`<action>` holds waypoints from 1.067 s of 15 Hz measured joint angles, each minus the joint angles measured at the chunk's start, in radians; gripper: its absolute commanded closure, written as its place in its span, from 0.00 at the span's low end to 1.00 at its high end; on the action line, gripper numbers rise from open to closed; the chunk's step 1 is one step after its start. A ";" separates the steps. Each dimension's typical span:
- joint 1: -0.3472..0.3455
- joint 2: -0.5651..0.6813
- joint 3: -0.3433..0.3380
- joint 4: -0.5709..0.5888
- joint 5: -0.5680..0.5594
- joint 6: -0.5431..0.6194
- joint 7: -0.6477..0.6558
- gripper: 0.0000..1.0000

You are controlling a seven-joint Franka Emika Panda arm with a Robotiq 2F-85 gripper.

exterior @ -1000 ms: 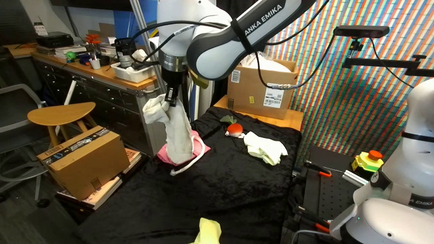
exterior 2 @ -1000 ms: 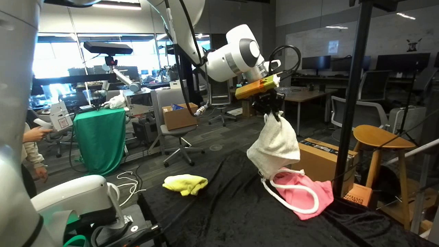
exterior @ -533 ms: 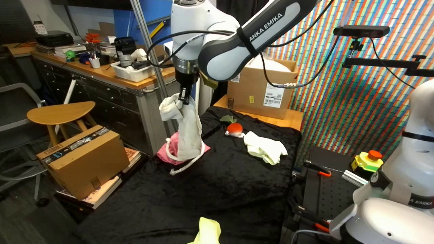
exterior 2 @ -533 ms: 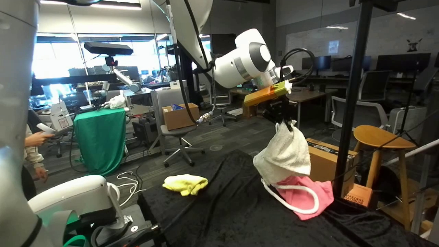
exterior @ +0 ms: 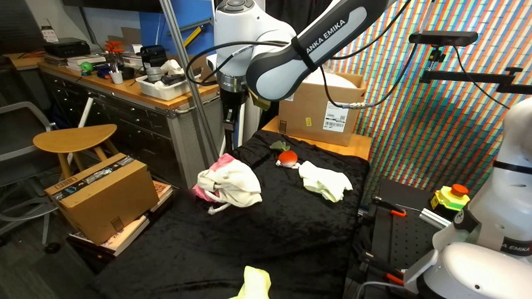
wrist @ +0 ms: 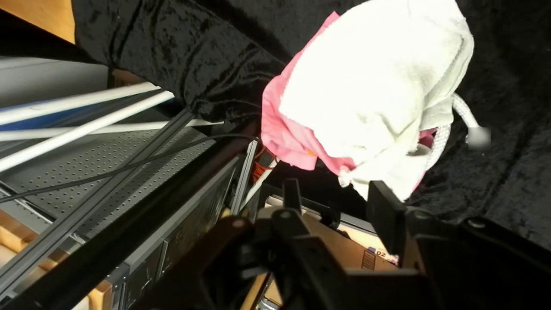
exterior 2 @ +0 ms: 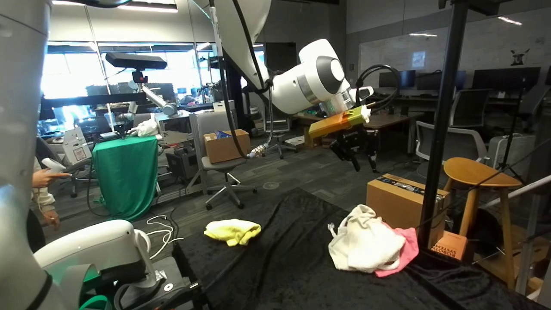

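White cloth, pink cloth, yellow cloth, cream cloth: I counted one each. White lay crumpled over pink, below my single gripper, well apart from it; jaws stood parted.

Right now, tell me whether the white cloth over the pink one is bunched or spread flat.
Bunched: in both exterior views the white cloth lies in a creased heap, partly covering the pink cloth.

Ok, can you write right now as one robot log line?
gripper: open, empty | below, not touching: white cloth, partly over pink cloth | apart: yellow cloth
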 measured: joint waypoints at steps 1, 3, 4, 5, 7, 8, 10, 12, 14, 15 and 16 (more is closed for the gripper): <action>-0.004 0.000 -0.001 -0.001 0.000 -0.001 0.000 0.15; -0.014 0.000 -0.005 -0.004 0.000 -0.003 0.003 0.00; -0.020 0.001 -0.008 -0.005 0.000 -0.003 0.005 0.00; -0.028 0.003 -0.015 -0.007 0.000 -0.003 0.010 0.00; -0.049 0.012 -0.032 -0.014 0.002 -0.004 0.019 0.00; -0.061 0.020 -0.043 -0.016 0.003 -0.005 0.028 0.00; -0.092 0.045 -0.066 -0.020 0.016 -0.013 0.040 0.00; -0.126 0.079 -0.086 -0.020 0.041 -0.020 0.046 0.00; -0.159 0.118 -0.099 -0.017 0.083 -0.032 0.048 0.00; -0.176 0.137 -0.100 -0.014 0.112 -0.039 0.048 0.00; -0.193 0.156 -0.100 -0.012 0.145 -0.045 0.047 0.00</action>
